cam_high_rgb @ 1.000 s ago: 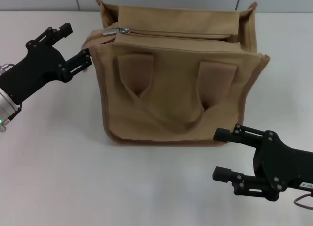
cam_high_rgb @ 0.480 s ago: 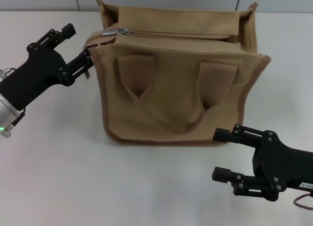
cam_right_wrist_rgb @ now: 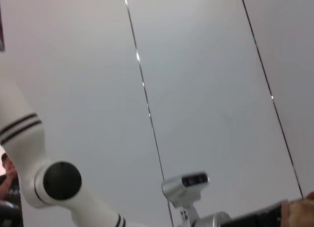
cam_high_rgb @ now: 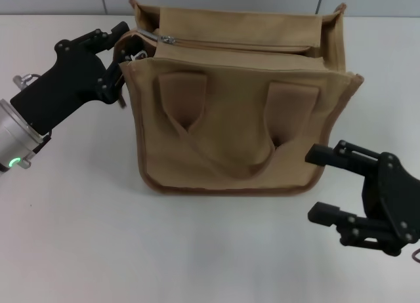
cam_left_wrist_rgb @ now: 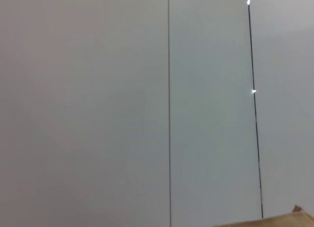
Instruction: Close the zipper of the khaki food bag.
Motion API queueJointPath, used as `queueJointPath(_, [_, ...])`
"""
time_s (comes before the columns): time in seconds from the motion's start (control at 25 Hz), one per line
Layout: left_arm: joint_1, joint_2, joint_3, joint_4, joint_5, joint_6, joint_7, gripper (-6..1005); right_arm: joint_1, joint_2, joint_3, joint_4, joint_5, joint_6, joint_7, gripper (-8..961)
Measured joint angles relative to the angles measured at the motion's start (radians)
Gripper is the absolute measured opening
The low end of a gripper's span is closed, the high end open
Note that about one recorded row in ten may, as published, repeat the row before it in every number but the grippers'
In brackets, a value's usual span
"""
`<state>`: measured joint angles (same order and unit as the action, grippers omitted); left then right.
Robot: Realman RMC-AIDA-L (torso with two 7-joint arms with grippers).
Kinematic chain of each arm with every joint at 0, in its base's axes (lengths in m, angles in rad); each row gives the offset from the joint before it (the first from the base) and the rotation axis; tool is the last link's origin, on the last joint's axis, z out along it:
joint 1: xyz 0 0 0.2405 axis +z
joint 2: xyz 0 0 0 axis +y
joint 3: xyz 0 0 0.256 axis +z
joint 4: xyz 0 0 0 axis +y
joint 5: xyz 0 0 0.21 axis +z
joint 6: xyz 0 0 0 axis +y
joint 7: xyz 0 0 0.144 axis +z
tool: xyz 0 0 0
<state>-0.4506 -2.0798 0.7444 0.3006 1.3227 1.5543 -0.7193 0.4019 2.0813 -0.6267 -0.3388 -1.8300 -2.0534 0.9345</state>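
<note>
The khaki food bag (cam_high_rgb: 236, 119) stands upright mid-table, handles lying against its front. Along its top runs the zipper (cam_high_rgb: 236, 45), with the silver pull tab (cam_high_rgb: 167, 39) near the bag's left end. My left gripper (cam_high_rgb: 126, 54) is at the bag's top left corner, half shut and closing, its fingers straddling that corner a short way left of the pull tab. My right gripper (cam_high_rgb: 315, 183) hangs open by the bag's lower right corner, holding nothing; its upper finger (cam_high_rgb: 321, 153) is close to the bag's side. A sliver of tan canvas (cam_left_wrist_rgb: 294, 217) shows in the left wrist view.
The bag rests on a white table (cam_high_rgb: 98, 237), with a grey panelled wall (cam_high_rgb: 65, 0) behind it. The right wrist view shows wall panels and a white robot arm (cam_right_wrist_rgb: 29, 163).
My left gripper has moved right, from beside the bag to over its top left corner. My right gripper has shifted slightly to the right.
</note>
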Motion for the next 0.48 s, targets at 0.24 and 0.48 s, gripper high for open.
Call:
queueJointPath(0.24, [-0.013,0.0,-0.006,-0.031,-0.012,0.043,0.055,181,0.003,0.001,0.035,0.003,0.013,-0.024,0.003,768])
queueJointPath(0.48, [-0.019,0.0,-0.004,-0.053,-0.034,0.135,0.087,65,0.008,-0.002,0.141,0.012,0.021,-0.063,0.071,768])
